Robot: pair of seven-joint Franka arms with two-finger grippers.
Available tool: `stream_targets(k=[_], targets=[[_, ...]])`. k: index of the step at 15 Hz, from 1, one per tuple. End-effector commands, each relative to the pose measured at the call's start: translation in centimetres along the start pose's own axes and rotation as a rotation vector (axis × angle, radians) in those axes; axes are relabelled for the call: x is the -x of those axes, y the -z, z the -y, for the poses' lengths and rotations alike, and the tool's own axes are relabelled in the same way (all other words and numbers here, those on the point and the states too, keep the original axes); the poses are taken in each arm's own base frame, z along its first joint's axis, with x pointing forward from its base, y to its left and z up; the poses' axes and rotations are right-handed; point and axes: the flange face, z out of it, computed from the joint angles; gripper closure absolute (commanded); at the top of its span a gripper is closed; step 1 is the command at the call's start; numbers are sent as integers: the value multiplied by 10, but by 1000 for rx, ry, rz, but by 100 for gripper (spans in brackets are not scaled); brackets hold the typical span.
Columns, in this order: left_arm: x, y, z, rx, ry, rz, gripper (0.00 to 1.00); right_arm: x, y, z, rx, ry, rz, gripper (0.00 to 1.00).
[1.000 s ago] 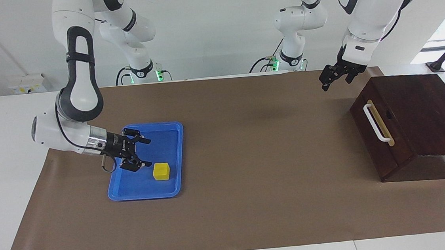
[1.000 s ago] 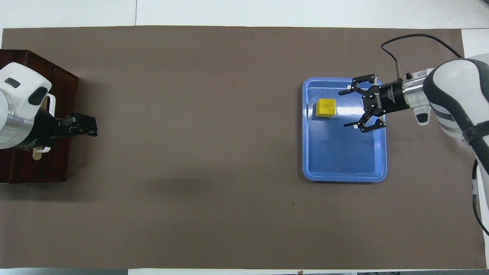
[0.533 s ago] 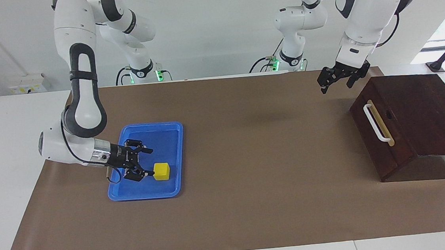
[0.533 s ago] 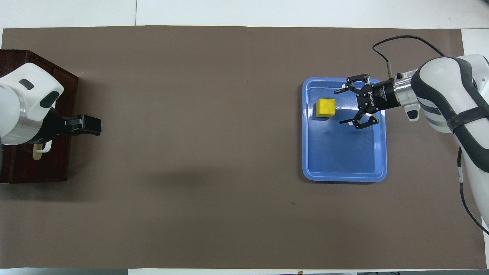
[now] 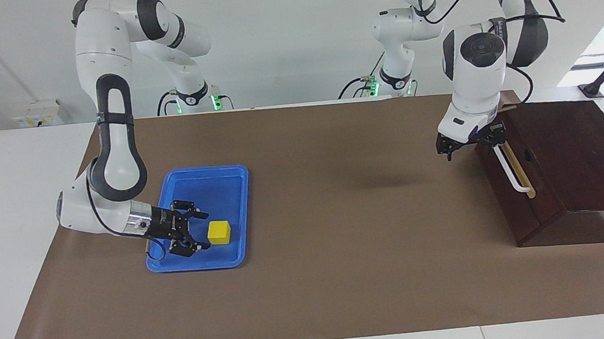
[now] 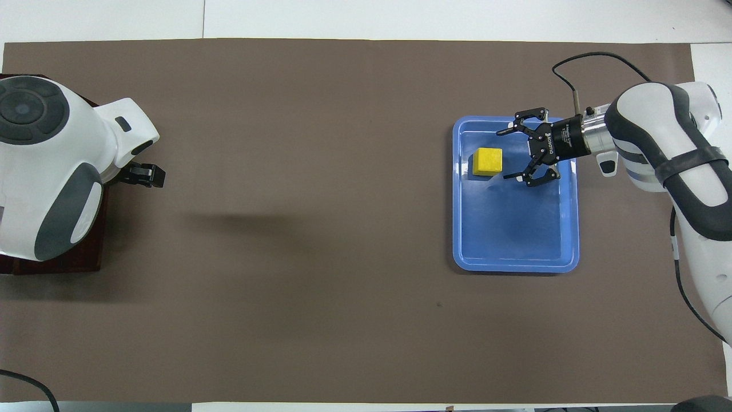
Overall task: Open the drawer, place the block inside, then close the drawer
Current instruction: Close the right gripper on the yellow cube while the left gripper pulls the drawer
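Brown paper covers the counter (image 5: pixel 344 295), and nothing of the job is finished yet. The drawer (image 5: pixel 514 196) sits closed in its dark wooden box at the left arm's end. The left pincer (image 5: pixel 470 144), jaws apart, hangs by the white handle (image 5: pixel 512 172), perhaps not touching. The yellow block (image 5: pixel 218 232) lies in the blue tray (image 5: pixel 227 178), with the right pincer (image 5: pixel 203 231) spread wide just beside it, gripping nothing.

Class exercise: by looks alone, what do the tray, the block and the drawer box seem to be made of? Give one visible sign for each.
Tray: probably plastic; even bright blue, glossy glare, rounded moulded rim.
Block: unclear, perhaps painted wood or plastic; plain, even yellow faces.
Drawer box: looks like dark stained wood; brown, mottled, low sheen.
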Motion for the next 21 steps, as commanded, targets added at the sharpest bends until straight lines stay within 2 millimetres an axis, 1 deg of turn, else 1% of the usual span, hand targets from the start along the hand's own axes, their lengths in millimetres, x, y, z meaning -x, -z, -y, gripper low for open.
stream_targets(k=[1, 3, 5, 6, 10, 12, 13, 14, 15, 16, 17, 19, 21], targets=[[-7, -17, 10, -93, -39, -10, 0, -6, -1, 5, -20, 6, 31, 0], [-6, -34, 31, -90, -2, -8, 0, -5, -4, 3, -13, 7, 32, 0], [-3, -46, 32, -100, -15, -26, 0, -6, -10, 1, -10, 2, 31, 0], [-1, -54, 38, -112, -16, -23, 0, -3, -12, 2, -8, 6, 31, 0], [5, -64, 37, -133, -39, -23, 0, -2, -13, 2, -5, 6, 29, 0], [6, -66, 36, -133, -42, -24, 0, 2, -18, 2, 2, 12, 30, 0], [7, -70, 35, -133, -44, -16, 0, 2, -18, 2, 1, 12, 29, 2], [7, -72, 38, -132, -39, -15, 0, 2, -18, 2, 2, 13, 29, 8], [8, -75, 46, -134, -28, -16, 0, 2, -19, 2, 2, 12, 28, 15], [9, -79, 46, -140, -35, -19, 0, 1, -19, 2, 3, 12, 26, 23], [9, -82, 46, -139, -39, -26, 0, 1, -20, 1, 4, 12, 26, 27], [11, -88, 55, -137, -22, -23, 0, 0, -20, 1, 3, 11, 26, 27], [12, -92, 54, -135, -6, -17, 0, -1, -20, 0, 3, 9, 26, 27]])
